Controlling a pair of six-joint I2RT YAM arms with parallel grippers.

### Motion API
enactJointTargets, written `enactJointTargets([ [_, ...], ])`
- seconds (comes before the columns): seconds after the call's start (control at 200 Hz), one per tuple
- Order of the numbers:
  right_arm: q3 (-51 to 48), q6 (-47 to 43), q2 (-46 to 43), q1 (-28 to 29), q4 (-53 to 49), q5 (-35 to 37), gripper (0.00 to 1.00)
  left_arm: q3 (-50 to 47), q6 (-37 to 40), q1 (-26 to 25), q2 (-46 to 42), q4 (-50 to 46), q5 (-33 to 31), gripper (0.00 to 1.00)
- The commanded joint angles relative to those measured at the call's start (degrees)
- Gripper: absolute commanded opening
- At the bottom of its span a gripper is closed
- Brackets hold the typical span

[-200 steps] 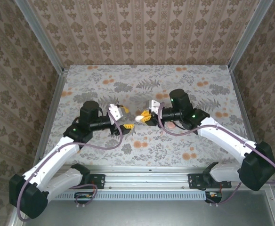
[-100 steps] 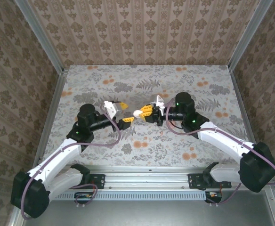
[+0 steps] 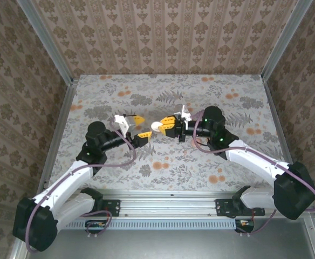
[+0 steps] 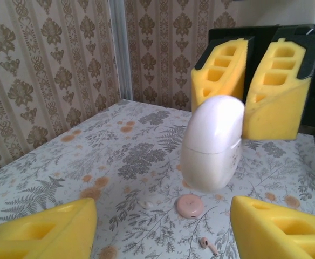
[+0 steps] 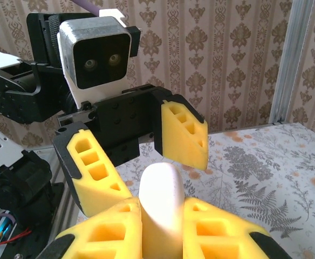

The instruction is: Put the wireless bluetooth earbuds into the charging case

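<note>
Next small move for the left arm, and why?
Probably ease the left gripper forward to straddle the charging case: the right gripper holds it, lid closed, above the table, facing the left's open jaws; an earbud lies below.

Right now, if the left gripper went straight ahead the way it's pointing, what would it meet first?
Probably the white charging case, clamped in the right gripper, dead ahead of the open left gripper; nothing seems to lie between, though depth is unclear.

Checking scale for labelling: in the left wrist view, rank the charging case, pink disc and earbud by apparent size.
1. charging case, by far, though held aloft, maybe nearer the camera.
2. pink disc.
3. earbud, smaller despite lying nearer the camera.
</note>
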Motion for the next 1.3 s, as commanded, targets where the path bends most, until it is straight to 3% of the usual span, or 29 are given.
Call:
enactJointTargets([
  [0.0,-1.7,1.89,-0.96,-0.23,4.01,-1.05,0.15,-1.02,-1.34,0.28,-1.17,3.85,3.48,0.62],
  [0.49,-2.47,4.98,-1.37,-0.16,6.87,-6.05,0.16,2.15,0.55,-0.31,1.41,3.21,10.38,0.61],
  [0.785,-0.76,4.8,0.83,-0.17,6.87,-10.7,0.17,4.99,3.59,-1.92,1.89,-2.1,14.87,0.52],
  [1.295,1.16,4.89,1.93,-0.25,6.96,-14.45,0.17,5.94,6.33,-3.15,2.46,-5.65,16.86,0.37],
])
